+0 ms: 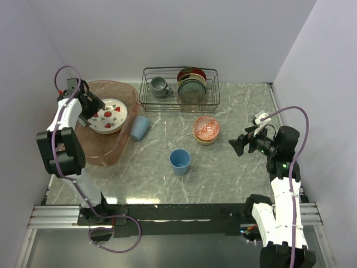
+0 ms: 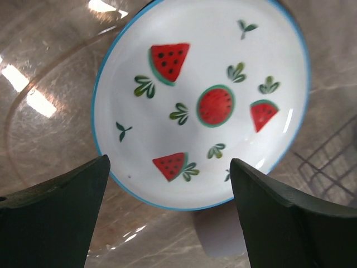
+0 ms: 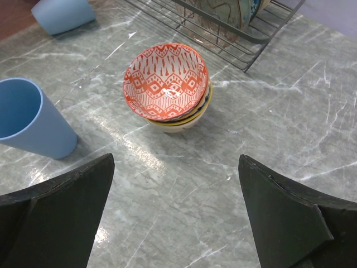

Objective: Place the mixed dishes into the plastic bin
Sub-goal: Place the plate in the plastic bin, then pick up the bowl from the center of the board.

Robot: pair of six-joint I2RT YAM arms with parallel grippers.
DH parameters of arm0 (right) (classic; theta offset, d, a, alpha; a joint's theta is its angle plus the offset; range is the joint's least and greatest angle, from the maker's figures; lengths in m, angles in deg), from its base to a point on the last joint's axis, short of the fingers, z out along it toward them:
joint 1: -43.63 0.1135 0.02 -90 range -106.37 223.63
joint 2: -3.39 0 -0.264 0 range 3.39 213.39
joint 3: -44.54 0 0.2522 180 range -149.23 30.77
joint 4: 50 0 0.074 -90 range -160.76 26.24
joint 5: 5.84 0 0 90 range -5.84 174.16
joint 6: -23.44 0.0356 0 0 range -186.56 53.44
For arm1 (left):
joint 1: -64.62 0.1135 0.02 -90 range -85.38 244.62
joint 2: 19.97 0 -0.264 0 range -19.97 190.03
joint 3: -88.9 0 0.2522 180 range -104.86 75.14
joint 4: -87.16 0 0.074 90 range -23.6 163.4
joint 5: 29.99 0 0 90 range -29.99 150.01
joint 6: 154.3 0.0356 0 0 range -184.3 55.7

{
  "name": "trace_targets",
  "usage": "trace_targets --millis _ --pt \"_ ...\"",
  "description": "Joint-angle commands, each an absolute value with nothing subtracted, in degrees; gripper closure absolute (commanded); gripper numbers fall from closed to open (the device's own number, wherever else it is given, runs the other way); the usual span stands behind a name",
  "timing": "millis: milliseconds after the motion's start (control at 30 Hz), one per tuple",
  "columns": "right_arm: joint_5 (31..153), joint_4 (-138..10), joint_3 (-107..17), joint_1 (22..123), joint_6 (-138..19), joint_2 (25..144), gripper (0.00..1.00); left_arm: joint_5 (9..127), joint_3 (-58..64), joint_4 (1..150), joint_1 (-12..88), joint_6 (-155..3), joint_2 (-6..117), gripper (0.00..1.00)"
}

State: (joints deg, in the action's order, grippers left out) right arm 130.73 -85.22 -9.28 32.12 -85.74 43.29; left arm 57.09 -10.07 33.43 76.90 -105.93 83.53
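Observation:
The white plate (image 1: 109,116) with red fruit marks and a blue edge (image 2: 206,100) lies inside the pinkish translucent plastic bin (image 1: 106,146) at the left. My left gripper (image 1: 93,107) hovers open over the bin, its dark fingers (image 2: 56,218) short of the plate and touching nothing. One light-blue cup (image 1: 140,127) lies on its side against the bin's right rim. Another light-blue cup (image 1: 180,161) stands upright mid-table. A red-patterned bowl (image 3: 165,81) is stacked in a cream bowl (image 3: 181,124). My right gripper (image 3: 175,162) is open and empty, high over the marble to the right of the bowls (image 1: 206,129).
A black wire rack (image 1: 179,89) at the back holds a grey mug (image 1: 160,86) and upright dark plates (image 1: 191,86); its near corner shows in the right wrist view. White walls close in the table on three sides.

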Motion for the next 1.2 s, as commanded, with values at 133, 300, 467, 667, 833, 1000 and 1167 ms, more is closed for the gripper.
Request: trace_targets --millis 133,300,467,667,833,1000,1167 --pt "130.3 -83.54 -9.13 31.94 -86.69 42.85 0.0 61.22 -9.16 37.7 77.19 -101.13 75.06 0.05" --pt "129.34 -83.45 -9.13 31.94 -87.04 43.11 0.0 67.91 3.05 49.48 77.81 -97.61 58.36 0.01" --pt "128.81 -83.1 -8.51 31.85 -87.48 42.94 0.0 73.71 12.71 53.88 78.77 -96.65 45.62 0.01" --pt "130.04 -82.66 -7.72 31.85 -87.83 43.02 0.0 82.04 20.72 56.25 79.21 -95.24 35.32 0.01" --pt "131.7 -84.06 -9.56 31.77 -89.23 44.16 0.0 89.97 28.36 61.0 79.21 -92.88 26.63 0.01" --pt "134.95 -91.42 -15.17 32.29 -93.97 48.99 0.0 93.14 31.63 61.18 79.21 -90.32 21.78 0.01" --pt "131.55 -97.07 -20.28 37.21 -95.57 55.5 0.0 94.72 35.49 63.55 79.04 -90.4 17.82 0.01"
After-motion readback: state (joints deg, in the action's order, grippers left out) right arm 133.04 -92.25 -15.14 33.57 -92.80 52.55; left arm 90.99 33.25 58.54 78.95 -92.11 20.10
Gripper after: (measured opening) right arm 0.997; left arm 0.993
